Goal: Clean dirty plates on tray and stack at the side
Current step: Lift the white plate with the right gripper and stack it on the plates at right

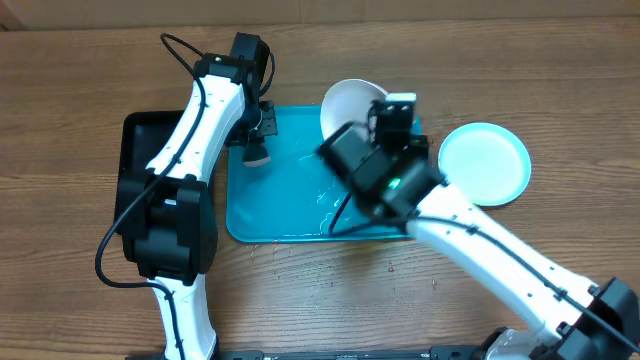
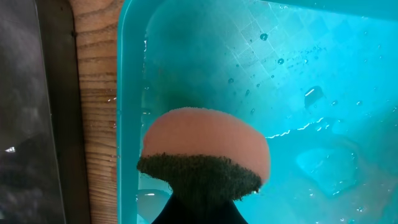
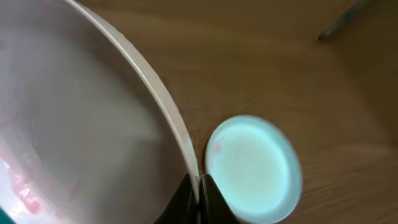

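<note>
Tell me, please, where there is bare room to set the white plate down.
Bare table lies beyond and right of the mint plate, and left of the black tray. The teal tray is free between sponge and white plate; its right end is under the right arm.

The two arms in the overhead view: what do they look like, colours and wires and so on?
The left arm and right arm are slim white tubes joined by chunky black blocks. A black cable loops loosely beside the left arm; a thinner one runs along the right. A small green light glows near the right arm's wrist.
</note>
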`<state>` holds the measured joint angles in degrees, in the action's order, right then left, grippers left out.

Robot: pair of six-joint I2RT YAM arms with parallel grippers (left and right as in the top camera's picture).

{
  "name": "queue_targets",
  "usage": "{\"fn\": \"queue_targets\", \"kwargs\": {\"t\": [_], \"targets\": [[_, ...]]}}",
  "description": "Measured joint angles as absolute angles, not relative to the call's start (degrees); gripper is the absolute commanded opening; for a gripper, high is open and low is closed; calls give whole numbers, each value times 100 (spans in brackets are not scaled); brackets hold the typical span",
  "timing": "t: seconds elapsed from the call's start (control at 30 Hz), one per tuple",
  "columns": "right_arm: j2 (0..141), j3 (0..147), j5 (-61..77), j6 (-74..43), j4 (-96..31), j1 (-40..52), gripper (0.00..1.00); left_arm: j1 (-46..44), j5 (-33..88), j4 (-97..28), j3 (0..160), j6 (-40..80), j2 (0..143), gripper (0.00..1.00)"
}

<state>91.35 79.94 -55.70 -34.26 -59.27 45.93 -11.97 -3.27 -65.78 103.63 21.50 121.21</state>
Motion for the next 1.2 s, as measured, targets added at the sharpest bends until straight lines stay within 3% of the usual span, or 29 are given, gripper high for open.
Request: {"fn": "queue_targets", "kwargs": {"t": [0.27,0.6,0.7,0.83,1.2], "targets": [[9135,7994,-8053,-3402,-6025,5561,4,-1197,-325,-6578,10363,2150,12121,4],[9135,7994,-8560,-3544,-6066,5684,4,-1197,-327,-6578,10363,2150,12121,4],[9135,7994,-7839,-3669,-6110,5540,4,-1197,-327,-6578,10363,2150,12121,4],[9135,7992,-5911,-3747,-6108,4654,4,-1197,-327,-6589,10363,2150,12121,4],[9137,7728,-1269,-3044,-5955,436,4,-1197,-327,-6604,10363,2150,12121,4]]}}
